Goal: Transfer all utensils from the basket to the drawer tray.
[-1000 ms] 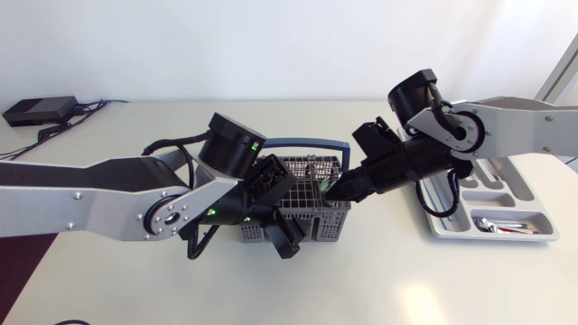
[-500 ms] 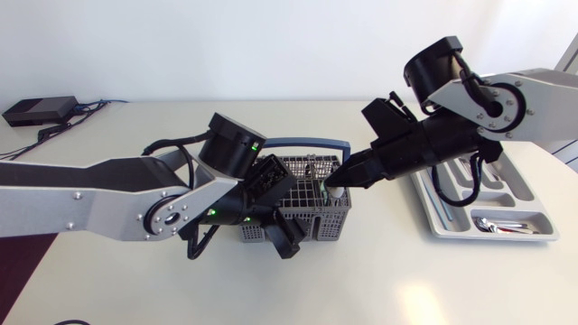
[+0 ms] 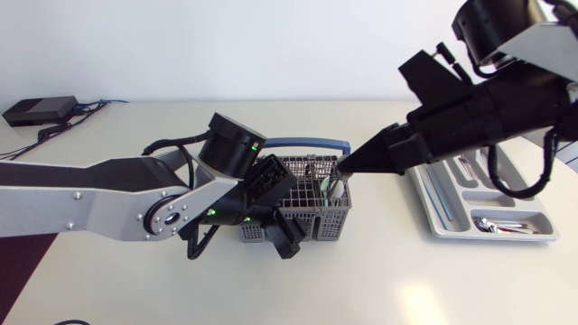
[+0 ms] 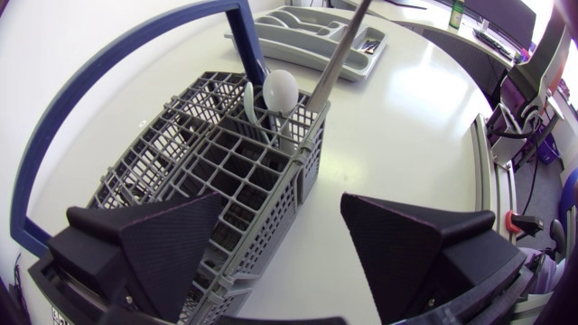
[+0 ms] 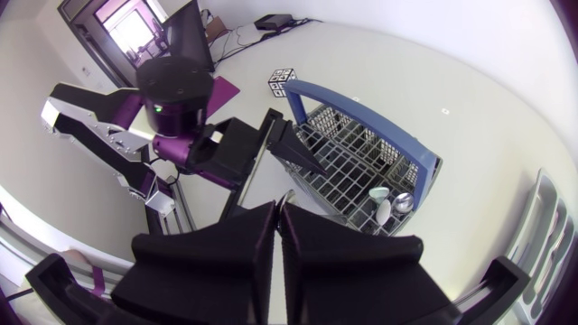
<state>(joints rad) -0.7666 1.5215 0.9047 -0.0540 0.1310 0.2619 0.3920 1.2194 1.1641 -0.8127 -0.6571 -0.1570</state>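
1. Three utensils stand in the basket [image 3: 312,221], all crowded into its corner on the right arm's side: a steel utensil [image 4: 336,59], a white spoon [image 4: 278,88] and a pale green piece [image 4: 249,95] touching it.
2. The right gripper [image 3: 346,168] hangs just above that corner of the basket. Its fingers are pinched together on the top of the steel utensil's handle, and the lower end is not yet clear of the basket.
3. I'd judge the steel piece stiff, light and slick. Held so high on a slim handle, it could swing or slip, and its lower end might catch the basket's grid.
4. The other two look like plastic, so lighter and slightly bendy. Their upright stems, above the basket's rim, are the place to grip.
5. The left gripper [image 4: 282,203] is spread wide at the basket's opposite corner, with the wall between its fingers. I cannot tell whether it touches.
6. One drawer tray [image 3: 542,221] lies well apart from the basket. Several shiny spoons show in it, and I cannot count them.
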